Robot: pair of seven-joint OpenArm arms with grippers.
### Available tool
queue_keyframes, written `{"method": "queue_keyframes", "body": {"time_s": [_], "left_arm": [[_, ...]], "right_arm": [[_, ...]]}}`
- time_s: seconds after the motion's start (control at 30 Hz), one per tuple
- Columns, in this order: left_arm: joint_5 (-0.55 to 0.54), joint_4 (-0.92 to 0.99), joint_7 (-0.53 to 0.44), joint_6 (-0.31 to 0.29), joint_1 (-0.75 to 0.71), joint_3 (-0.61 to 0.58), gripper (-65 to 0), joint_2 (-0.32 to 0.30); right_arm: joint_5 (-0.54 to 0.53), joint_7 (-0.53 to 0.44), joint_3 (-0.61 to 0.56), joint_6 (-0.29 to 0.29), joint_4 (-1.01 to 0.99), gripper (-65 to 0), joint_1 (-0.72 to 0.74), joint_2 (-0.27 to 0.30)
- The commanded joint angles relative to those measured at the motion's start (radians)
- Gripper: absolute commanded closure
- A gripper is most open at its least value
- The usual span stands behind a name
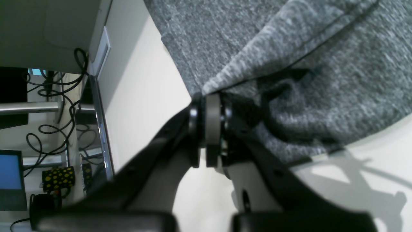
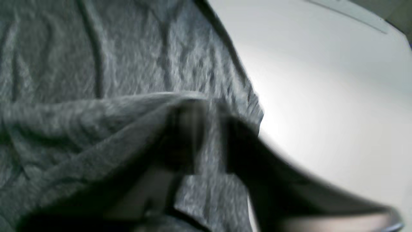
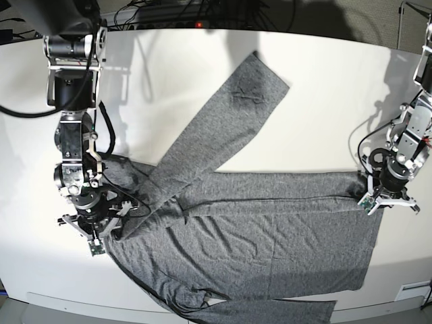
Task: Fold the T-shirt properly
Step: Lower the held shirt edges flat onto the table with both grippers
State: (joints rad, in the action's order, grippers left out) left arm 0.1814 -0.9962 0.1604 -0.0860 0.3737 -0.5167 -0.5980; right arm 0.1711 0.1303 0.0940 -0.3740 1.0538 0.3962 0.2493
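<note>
The charcoal-grey T-shirt (image 3: 256, 229) lies spread across the white table (image 3: 324, 101), with one long sleeve (image 3: 236, 101) running diagonally to the back and the other along the front edge. My left gripper (image 3: 376, 196) is at the shirt's right edge. The left wrist view shows the left gripper (image 1: 209, 96) shut on a fold of the T-shirt (image 1: 322, 48). My right gripper (image 3: 101, 233) is at the shirt's left end. In the blurred right wrist view the right gripper (image 2: 209, 129) has its jaws apart, with the grey T-shirt (image 2: 96, 64) lying between them.
Bare white table (image 2: 322, 80) stretches behind and beside the shirt. Off the table edge in the left wrist view are tangled black cables (image 1: 61, 96), a yellow-dotted black mug (image 1: 58, 177) and a blue screen (image 1: 11, 174). More cables run along the table's back edge (image 3: 202, 17).
</note>
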Motion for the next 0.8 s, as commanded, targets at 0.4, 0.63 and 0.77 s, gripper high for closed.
{"method": "queue_keyframes", "body": {"time_s": [0.4, 0.63, 0.77], "left_arm": [[0.001, -0.011, -0.006, 0.015, 0.029, 0.012, 0.0, -0.017], [0.039, -0.01, -0.028, 0.014, 0.029, 0.012, 0.0, -0.017], [0.057, -0.01, -0.04, 0.014, 0.029, 0.012, 0.0, -0.014]], "right_arm": [[0.061, -0.076, 0.004, 0.008, 0.017, -34.7, 0.033, 0.011], [0.057, -0.075, 0.004, 0.007, 0.017, -34.7, 0.033, 0.011], [0.056, -0.074, 0.004, 0.007, 0.017, -34.7, 0.033, 0.011]]}}
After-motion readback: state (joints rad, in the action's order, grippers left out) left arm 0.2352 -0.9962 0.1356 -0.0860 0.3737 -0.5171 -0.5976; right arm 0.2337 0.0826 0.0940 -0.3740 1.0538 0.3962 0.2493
